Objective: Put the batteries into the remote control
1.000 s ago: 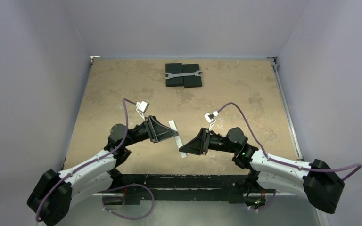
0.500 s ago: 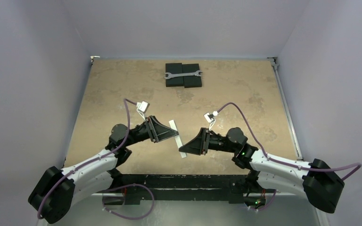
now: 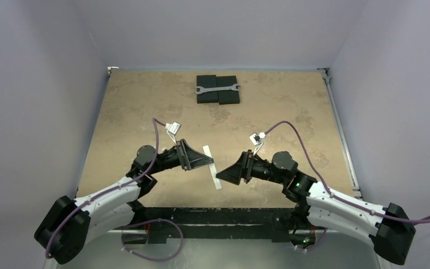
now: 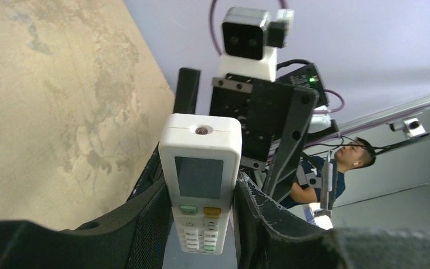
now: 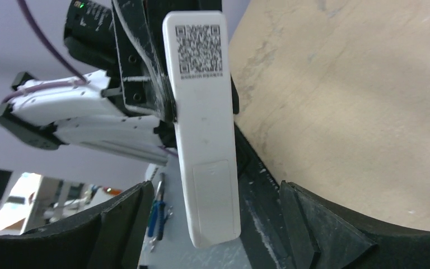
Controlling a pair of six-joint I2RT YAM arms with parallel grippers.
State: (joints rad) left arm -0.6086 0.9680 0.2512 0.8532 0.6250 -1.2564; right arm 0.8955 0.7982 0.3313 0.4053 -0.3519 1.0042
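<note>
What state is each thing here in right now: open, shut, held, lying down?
remote control: held up off the table.
left tool: shut on the remote control.
right tool: open, holding nothing.
battery cover: looks closed.
wrench: lying across the black blocks.

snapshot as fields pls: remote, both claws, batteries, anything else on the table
remote control: held above the table, between the two arms
left claw: shut on the remote control, gripping its long sides near the buttons
right claw: open, fingers wide on either side of the remote's back, not touching it
battery cover: on the remote's back, closed
batteries: none in view
far side of table: wrench lying across black blocks
</note>
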